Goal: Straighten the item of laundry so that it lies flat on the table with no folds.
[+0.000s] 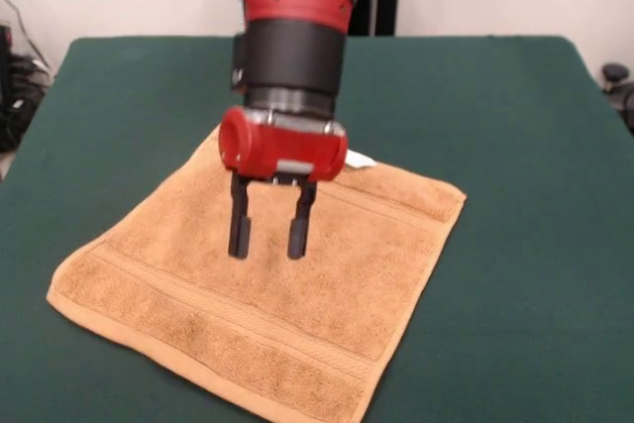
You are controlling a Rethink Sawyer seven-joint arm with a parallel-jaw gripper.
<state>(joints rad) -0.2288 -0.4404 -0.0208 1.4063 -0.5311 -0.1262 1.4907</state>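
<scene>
A tan terry towel (267, 294) lies spread out on the dark green table (515, 126), turned like a diamond, with woven border bands near its near and far edges. A small white label (359, 158) shows at its far edge, beside the gripper body. No large folds show. The near corner runs off the bottom edge of the view. My gripper (268, 240) hangs from the red and black arm above the middle of the towel. Its two black fingers (240, 225) point down, are apart and hold nothing.
The green table stretches wide to the right of and behind the towel. Dark equipment stands past the table's left and right edges, and a black post stands behind the arm at the far side.
</scene>
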